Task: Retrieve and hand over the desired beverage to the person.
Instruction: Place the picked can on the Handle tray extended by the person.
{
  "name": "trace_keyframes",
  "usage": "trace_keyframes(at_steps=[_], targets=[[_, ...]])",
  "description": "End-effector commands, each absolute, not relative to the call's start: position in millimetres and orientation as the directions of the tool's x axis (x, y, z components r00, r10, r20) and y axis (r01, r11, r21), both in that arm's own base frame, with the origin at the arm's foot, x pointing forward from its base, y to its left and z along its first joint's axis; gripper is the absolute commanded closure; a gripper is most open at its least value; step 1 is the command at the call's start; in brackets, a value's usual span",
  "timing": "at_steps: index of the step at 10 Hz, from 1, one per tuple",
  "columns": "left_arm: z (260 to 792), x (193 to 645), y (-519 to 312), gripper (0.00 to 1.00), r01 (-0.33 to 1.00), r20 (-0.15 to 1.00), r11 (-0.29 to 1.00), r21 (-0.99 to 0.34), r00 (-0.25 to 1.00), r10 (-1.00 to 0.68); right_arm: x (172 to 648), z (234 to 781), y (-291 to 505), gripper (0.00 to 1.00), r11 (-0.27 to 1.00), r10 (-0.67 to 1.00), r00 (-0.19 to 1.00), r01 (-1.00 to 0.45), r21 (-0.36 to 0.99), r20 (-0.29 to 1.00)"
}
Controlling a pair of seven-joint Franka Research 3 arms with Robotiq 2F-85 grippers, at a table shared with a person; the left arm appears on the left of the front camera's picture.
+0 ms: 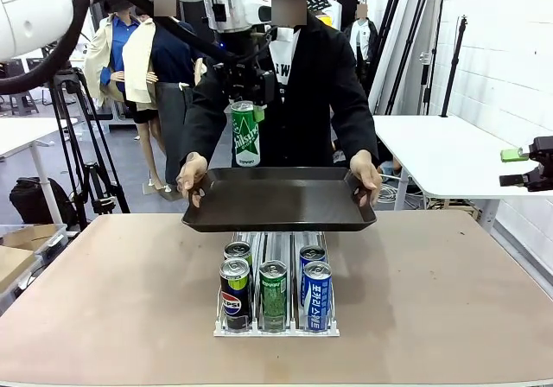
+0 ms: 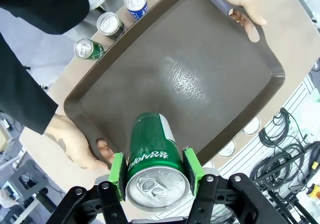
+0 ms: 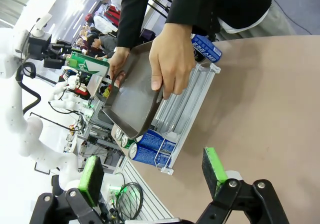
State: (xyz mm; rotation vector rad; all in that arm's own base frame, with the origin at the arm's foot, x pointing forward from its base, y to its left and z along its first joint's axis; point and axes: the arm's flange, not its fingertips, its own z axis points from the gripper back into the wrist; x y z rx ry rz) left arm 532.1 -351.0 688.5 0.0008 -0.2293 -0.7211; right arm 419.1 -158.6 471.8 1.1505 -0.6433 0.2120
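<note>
Handover moment above the counter [image 1: 432, 301]!
Left claw [image 2: 155, 169] clamps the green can [image 1: 245, 135] over the dark tray [image 1: 276, 200] the person [image 1: 321, 85] holds; right claw [image 3: 152, 171] gapes, unloaded.

The right gripper [image 3: 152, 176] had its fingers spread wide, nothing between the green pads [image 3: 214, 169], over the brown table [image 3: 270, 109]. The person's near hand [image 3: 172, 59] gripped one edge of the dark tray [image 3: 132, 96], the far hand [image 3: 117, 64] the opposite edge. The tray was held over the can rack [image 3: 192, 96]. Blue cans [image 3: 150, 151] stood at one end of the rack. Farther off, the left gripper [image 3: 62, 58] held a green can [image 3: 89, 64] near the tray's far edge.
</note>
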Motion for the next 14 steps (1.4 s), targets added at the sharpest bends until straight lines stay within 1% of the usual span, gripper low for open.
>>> trace_keyframes(at_steps=[1, 9, 14], targets=[[697.1, 545.0, -362.9, 1.0, 0.636, 0.208, 0.765, 0.102, 0.738, -0.642, 418.2, 471.6, -158.2, 0.0, 0.401, -0.17, 0.8, -0.477, 0.782, 0.576], [646.5, 540.6, -377.0, 1.0, 0.667, 0.122, 0.742, 0.063, 0.733, -0.669, 418.2, 471.6, -158.2, 0.0, 0.401, -0.17, 0.8, -0.477, 0.782, 0.576], [628.1, 540.4, -373.0, 1.0, 0.663, 0.09, 0.748, 0.021, 0.744, -0.662, 418.2, 471.6, -158.2, 0.0, 0.401, -0.17, 0.8, -0.477, 0.782, 0.576]])
